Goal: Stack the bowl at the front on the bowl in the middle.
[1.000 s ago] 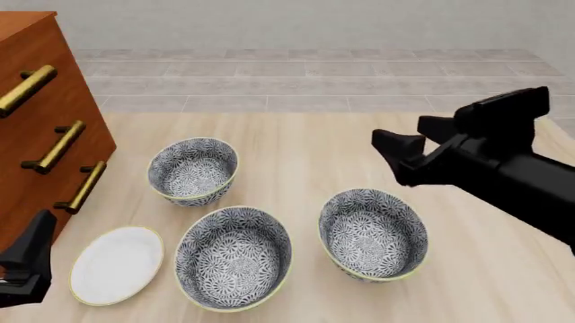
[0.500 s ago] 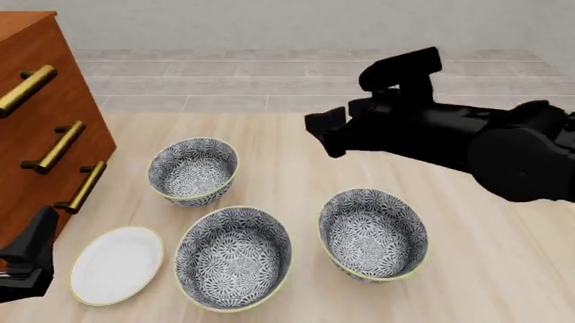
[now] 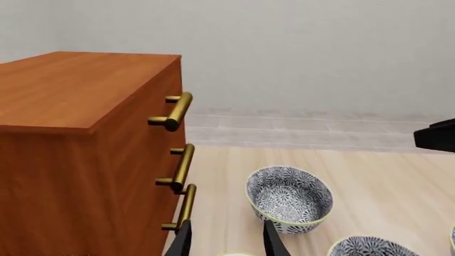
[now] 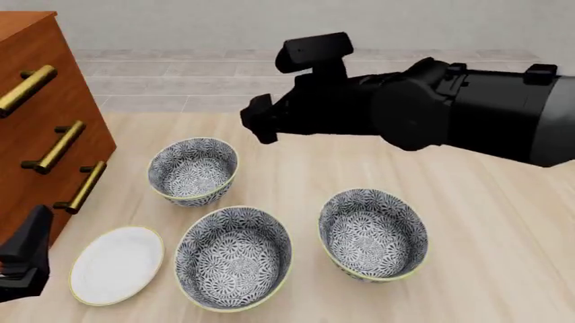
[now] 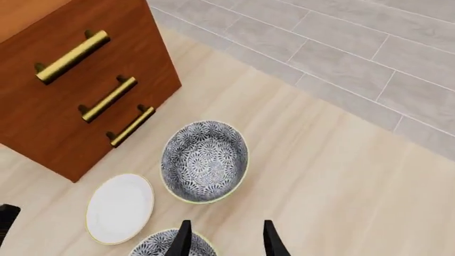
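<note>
Three alike flower-patterned bowls stand on the table. The bowl at the front (image 4: 233, 257) is nearest me; its rim shows partly in the right wrist view (image 5: 157, 246) and the left wrist view (image 3: 366, 248). The bowl in the middle (image 4: 373, 232) stands to its right, a little farther back. My right gripper (image 4: 255, 121) hangs open and empty above the table, behind the third bowl (image 4: 193, 169), which lies under it in the right wrist view (image 5: 204, 160). My left gripper (image 4: 25, 259) sits open and empty at the front left, by the plate.
A wooden dresser (image 4: 40, 114) with brass handles fills the left side. A flat white plate (image 4: 117, 264) lies in front of it, left of the front bowl. The right arm (image 4: 449, 111) stretches across the back of the table.
The right arm has swung from the right side to the left, its gripper now above and behind the far-left bowl. The left gripper and the bowls have stayed put.
</note>
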`<state>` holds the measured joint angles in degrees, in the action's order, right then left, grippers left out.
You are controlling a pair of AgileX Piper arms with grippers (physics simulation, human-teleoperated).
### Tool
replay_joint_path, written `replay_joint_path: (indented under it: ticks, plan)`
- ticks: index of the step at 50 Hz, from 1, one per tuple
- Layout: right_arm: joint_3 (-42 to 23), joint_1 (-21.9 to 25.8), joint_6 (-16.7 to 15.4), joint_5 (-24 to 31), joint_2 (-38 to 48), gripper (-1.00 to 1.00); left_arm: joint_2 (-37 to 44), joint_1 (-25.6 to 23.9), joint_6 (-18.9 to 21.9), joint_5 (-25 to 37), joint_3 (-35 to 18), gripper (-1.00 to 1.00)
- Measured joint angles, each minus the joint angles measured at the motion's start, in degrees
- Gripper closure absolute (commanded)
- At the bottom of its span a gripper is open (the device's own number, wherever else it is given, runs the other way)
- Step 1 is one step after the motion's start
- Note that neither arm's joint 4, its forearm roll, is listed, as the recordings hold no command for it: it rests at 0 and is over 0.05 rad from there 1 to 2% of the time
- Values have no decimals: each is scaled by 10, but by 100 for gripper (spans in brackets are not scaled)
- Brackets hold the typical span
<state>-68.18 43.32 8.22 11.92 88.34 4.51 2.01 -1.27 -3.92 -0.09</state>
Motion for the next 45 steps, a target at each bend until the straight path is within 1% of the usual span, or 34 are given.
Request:
replay_joint_path:
  ticks: [17,26,45]
  plan:
    - [-76,20,18,27,74,-100,-1,8,-8,0,0,-100]
    - [-121,13,28,40,119,-100,4,9,-13,-4,0,-100]
    - [-231,-1,51,67,250,-100,13,14,-25,-13,-1,-100]
